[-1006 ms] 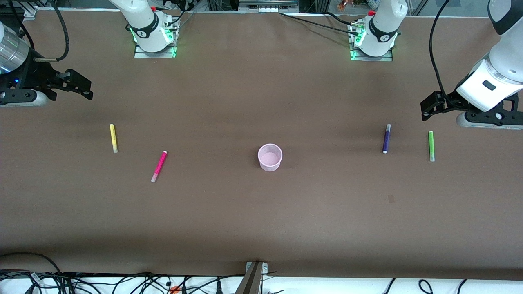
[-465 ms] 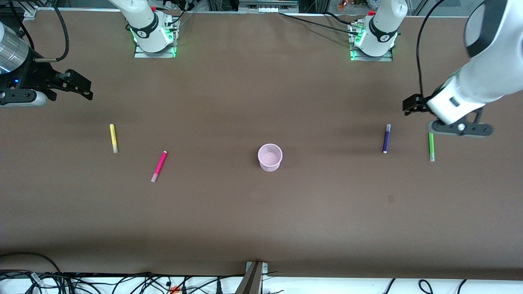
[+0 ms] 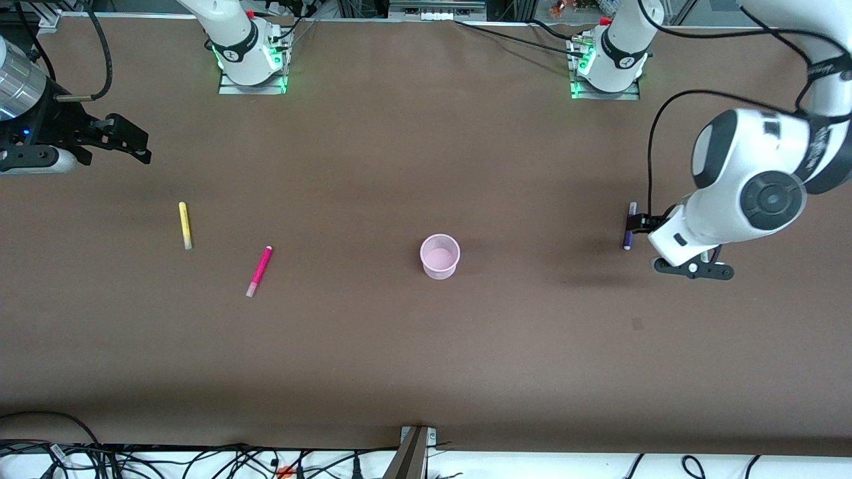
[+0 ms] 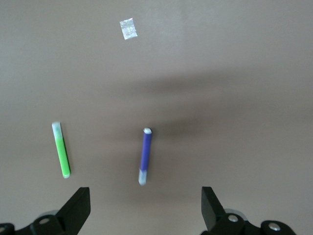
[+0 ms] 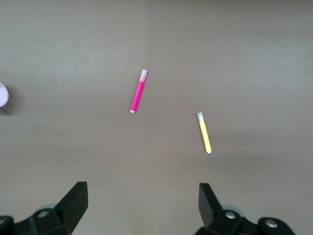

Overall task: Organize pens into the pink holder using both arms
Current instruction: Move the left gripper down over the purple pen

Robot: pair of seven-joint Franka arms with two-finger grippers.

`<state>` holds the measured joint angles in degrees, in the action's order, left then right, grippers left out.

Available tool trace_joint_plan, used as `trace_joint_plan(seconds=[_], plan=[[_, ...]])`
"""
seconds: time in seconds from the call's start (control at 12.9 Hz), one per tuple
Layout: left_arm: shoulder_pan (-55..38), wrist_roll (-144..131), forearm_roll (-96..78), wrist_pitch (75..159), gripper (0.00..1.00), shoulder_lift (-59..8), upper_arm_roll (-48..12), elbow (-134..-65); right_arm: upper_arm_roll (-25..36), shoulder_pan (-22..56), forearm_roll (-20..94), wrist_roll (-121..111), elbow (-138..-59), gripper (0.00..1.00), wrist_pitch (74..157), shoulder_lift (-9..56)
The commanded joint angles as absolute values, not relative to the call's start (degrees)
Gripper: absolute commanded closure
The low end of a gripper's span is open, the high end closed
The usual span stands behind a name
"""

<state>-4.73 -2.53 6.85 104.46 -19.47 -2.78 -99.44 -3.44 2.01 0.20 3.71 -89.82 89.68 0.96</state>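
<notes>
Pink holder: the pink holder (image 3: 440, 256) was a small round cup of pale, see-through pink plastic, upright on the brown table (image 3: 426, 359) about midway between the two arms' ends, with no pen seen in it. Its edge just showed in the right wrist view (image 5: 2, 94).

Purple pen: the purple pen (image 3: 629, 227) was a short slim stick, dark violet with a pale cap at each end (image 4: 145, 155). It lay flat toward the left arm's end of the table, well apart from the holder.

Green pen: the green pen (image 4: 61, 149) was bright green with a whitish cap, flat on the table beside the purple one and roughly parallel to it. In the front view the left arm covered nearly all of it.

Left gripper: the left gripper (image 4: 145, 209) hung over the purple pen with its fingers spread wide and nothing between them. The purple pen lay below the gap; the green pen lay out toward one finger.

Yellow pen: the yellow pen (image 3: 185, 225) had a pale cap and lay flat toward the right arm's end of the table (image 5: 204, 132).

Magenta pen: the magenta pen (image 3: 259, 271) lay slanted, nearer the front camera than the yellow one and between it and the holder (image 5: 138, 91).

Right gripper: the right gripper (image 3: 136, 148) waited over the table's edge at its own end, well apart from both pens, fingers spread and empty (image 5: 142, 208).
</notes>
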Motion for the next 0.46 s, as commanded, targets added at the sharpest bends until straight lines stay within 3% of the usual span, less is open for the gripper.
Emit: trace_joint_plan(seconds=[0.0,0.39], plan=[[-4.2,1.7,8.6,115.4,0.00,-17.1,-2.9,-112.3,-4.0,1.2,0.8,2.6,-89.4,0.00,90.1,1.0],[-0.6,10.2,10.6,135.4,0.00,-23.0,-2.9,-121.5,-4.0,1.2,0.8,2.6,-89.4,0.00,90.0,1.0]])
